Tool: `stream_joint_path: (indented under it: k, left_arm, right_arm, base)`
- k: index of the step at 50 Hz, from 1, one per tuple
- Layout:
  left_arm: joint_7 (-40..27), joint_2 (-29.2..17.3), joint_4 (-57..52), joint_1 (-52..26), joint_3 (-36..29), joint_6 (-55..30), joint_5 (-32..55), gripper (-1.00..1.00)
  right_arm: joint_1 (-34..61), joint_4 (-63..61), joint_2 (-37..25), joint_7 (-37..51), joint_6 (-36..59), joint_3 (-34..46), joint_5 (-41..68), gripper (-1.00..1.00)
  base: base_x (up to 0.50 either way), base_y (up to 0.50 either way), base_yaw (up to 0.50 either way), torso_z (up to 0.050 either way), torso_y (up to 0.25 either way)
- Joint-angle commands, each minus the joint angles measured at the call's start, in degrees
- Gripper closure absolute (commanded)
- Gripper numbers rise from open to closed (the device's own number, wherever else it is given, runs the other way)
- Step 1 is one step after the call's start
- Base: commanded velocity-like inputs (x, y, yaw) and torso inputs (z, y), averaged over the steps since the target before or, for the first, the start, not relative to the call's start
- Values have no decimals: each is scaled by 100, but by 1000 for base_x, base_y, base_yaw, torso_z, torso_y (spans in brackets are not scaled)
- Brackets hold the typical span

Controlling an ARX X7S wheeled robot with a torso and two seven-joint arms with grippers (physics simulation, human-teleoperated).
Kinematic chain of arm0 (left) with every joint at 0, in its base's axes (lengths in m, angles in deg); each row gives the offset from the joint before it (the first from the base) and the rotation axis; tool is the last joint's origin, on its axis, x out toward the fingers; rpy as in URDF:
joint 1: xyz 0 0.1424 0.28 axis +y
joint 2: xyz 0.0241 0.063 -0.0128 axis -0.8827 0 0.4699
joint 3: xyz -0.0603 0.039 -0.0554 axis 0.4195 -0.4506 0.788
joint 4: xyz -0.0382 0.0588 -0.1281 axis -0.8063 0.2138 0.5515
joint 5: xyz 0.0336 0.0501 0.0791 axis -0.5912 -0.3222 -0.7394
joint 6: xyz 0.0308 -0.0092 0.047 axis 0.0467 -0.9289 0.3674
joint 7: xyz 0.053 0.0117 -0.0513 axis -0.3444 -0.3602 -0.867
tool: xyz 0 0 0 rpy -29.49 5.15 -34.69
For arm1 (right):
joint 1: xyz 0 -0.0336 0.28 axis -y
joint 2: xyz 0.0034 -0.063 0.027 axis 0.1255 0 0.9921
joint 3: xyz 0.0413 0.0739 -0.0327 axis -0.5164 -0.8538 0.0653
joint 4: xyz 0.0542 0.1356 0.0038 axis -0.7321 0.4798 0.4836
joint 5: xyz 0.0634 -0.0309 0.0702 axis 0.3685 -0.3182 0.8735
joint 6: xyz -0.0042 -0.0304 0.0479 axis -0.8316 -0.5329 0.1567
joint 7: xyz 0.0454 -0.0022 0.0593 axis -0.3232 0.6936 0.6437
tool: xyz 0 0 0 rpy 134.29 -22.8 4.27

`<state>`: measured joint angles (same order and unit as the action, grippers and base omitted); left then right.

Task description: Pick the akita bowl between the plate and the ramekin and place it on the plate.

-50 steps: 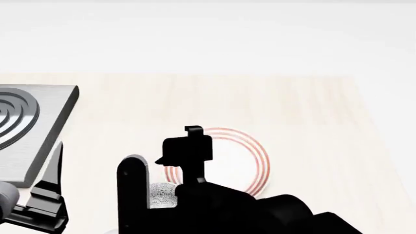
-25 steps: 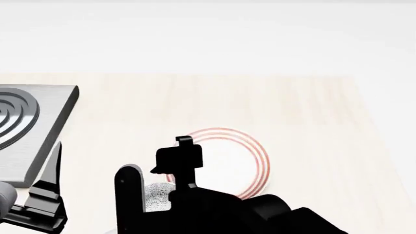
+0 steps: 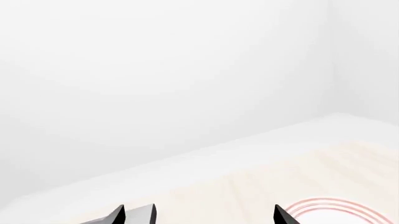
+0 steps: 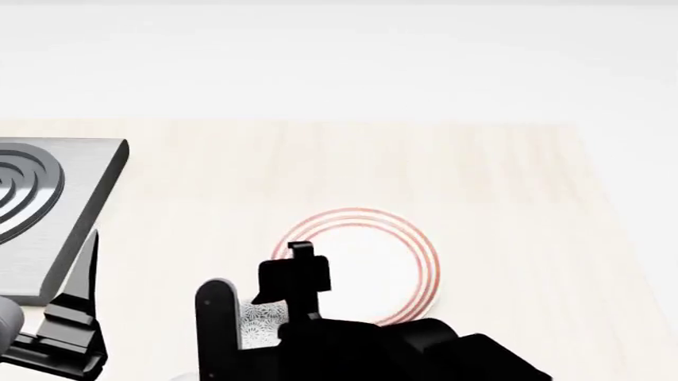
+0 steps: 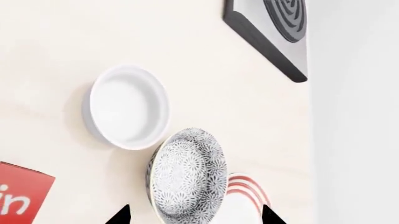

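The akita bowl (image 5: pixel 187 175) is grey-and-white patterned and lies between the white ramekin (image 5: pixel 128 106) and the red-ringed plate (image 5: pixel 246 200). My right gripper (image 5: pixel 195 217) is open, with one fingertip on each side of the bowl and a gap to it on both sides. From the head view the bowl (image 4: pixel 260 321) shows only partly between the black fingers of the right gripper (image 4: pixel 260 305), just in front of the plate (image 4: pixel 366 258); the ramekin is hidden there. My left gripper (image 3: pixel 209 218) is open and holds nothing, off to the left of the plate (image 3: pixel 339 210).
A grey stove plate with a spiral burner (image 4: pixel 43 198) sits at the table's left. A red box (image 5: pixel 18 198) lies near the ramekin. The pale wooden table (image 4: pixel 498 182) ends at the far side and on the right.
My right gripper has moved back toward me and lower, so its fingers now stand around the bowl and more of the plate shows. The left arm has barely moved.
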<state>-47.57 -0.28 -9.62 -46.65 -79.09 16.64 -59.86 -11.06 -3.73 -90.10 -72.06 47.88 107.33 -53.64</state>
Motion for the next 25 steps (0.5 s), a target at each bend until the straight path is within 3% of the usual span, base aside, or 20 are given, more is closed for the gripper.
stream_joint_path:
  k: [1,13,25]
  left_arm:
    - [196,85,13,30,88,60,-38,-100]
    - [191,62,50,56,57,121,-27,-100]
    - [180,29,26,90,75,158,16,-100]
  right_arm:
    - [-55,441,242,-269,-93,-65,-93,-100]
    - [-123,1327,527,-179,-553,-139,-171,-100]
    - [-212,1464,643,-172,-676,-89,-196,-100]
  base:
    - [0,0,0,0,0]
    - [0,0,0,0,0]
    - [0,0,0,0,0]
